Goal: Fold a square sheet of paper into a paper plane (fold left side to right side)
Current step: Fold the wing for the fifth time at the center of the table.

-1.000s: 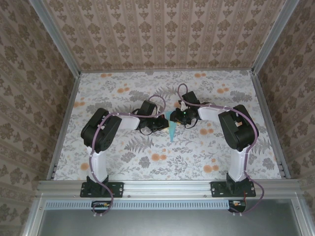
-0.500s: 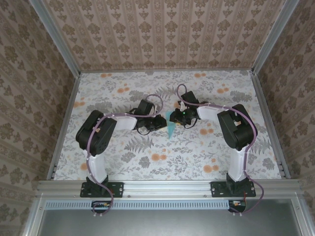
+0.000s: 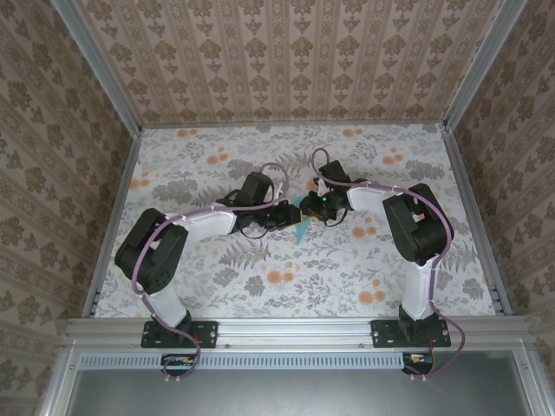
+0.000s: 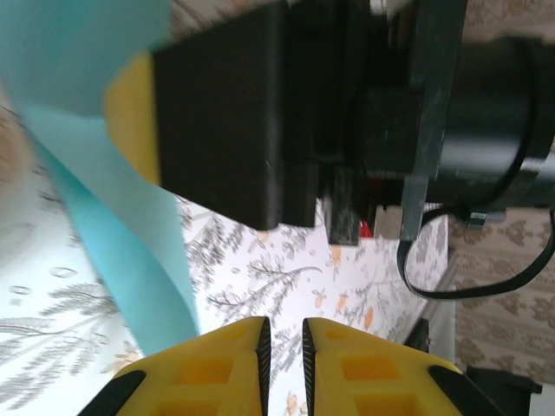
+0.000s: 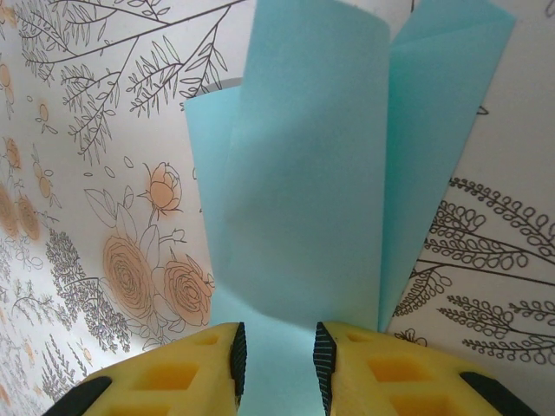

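Your right end effector [image 5: 276,364] is part open over the folded blue paper [image 5: 303,173], which fans out beneath its fingers over the middle of the flowered desk [image 5: 87,130], while your left end effector [image 4: 284,347] sits just beside the paper, jaws a slit apart with nothing between them.
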You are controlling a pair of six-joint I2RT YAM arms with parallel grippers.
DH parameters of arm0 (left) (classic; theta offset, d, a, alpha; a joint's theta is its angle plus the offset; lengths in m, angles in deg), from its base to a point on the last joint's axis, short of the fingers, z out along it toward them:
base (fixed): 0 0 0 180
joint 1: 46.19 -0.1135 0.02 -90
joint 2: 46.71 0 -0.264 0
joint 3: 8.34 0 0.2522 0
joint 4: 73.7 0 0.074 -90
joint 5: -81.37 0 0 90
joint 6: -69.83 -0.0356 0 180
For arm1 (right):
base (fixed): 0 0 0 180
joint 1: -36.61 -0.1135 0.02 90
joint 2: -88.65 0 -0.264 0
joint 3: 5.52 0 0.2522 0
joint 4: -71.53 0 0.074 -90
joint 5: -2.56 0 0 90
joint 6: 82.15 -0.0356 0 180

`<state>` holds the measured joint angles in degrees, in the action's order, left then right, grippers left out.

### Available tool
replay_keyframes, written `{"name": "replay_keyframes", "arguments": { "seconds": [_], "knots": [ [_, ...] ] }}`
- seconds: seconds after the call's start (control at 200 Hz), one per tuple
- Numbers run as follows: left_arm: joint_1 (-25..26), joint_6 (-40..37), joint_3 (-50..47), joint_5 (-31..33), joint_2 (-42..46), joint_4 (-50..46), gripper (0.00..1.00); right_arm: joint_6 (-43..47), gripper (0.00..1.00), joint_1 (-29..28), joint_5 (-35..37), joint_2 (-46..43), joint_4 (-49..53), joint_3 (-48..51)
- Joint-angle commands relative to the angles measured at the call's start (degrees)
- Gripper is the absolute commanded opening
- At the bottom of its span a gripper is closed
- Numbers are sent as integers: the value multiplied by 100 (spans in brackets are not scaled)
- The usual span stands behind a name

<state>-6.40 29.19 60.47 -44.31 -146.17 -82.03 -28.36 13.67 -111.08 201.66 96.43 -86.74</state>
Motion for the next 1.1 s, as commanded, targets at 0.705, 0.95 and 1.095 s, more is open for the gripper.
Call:
{"name": "replay_keyframes", "arguments": {
  "seconds": [0.705,0.95,1.095],
  "knots": [
    [156,686,-167,113,-921,160,20,26,31,-4,281,254,593,88],
    [213,755,-130,86,-1062,126,20,25,31,0,237,256,572,49],
    [257,781,-104,129,-1127,-8,20,35,30,0,237,224,567,22]
  ]
}}
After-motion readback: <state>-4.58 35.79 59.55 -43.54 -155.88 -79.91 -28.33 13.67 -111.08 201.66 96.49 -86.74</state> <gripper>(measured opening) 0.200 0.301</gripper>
